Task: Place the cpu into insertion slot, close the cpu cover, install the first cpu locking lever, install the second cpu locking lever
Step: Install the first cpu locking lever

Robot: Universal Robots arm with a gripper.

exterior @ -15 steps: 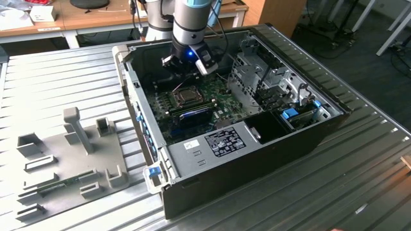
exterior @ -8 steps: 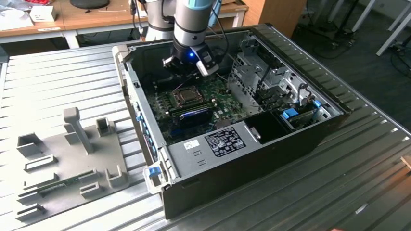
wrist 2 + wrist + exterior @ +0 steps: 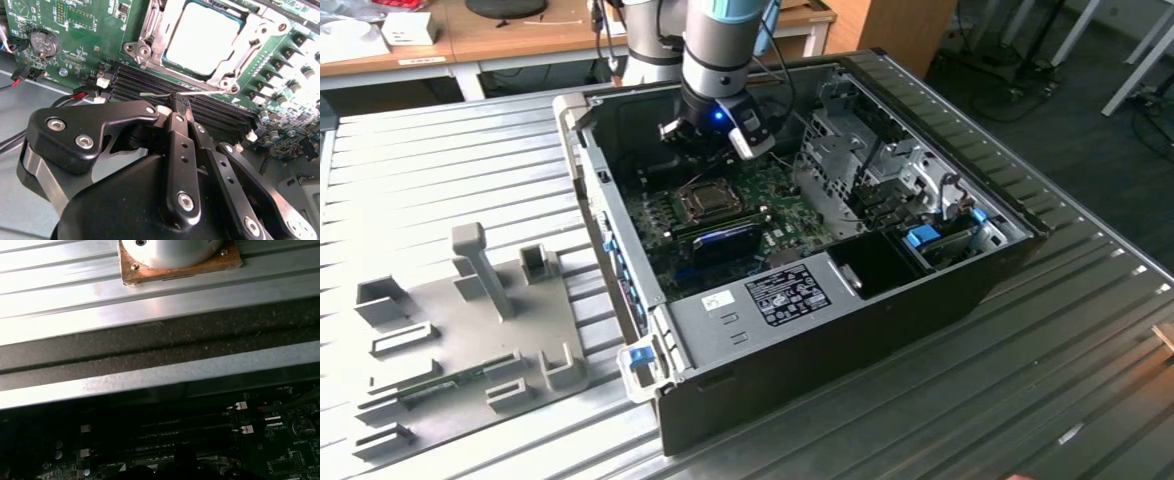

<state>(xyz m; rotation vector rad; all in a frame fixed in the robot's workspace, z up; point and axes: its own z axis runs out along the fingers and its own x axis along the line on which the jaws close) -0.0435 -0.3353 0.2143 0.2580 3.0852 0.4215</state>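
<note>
With the pale square cpu seated under the silvery cpu cover, the black gripper, closed up, sits at the thin wire locking lever, which likely needs steady, centred pressure

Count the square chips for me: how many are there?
1: the cpu lies in the insertion slot on the green board, near the gripper. Others may be hidden.

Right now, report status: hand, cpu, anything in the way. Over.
Hand shut, tips at thin wire lever. Cpu seated, cpu cover down over it. Black memory slots right under the tips.
</note>
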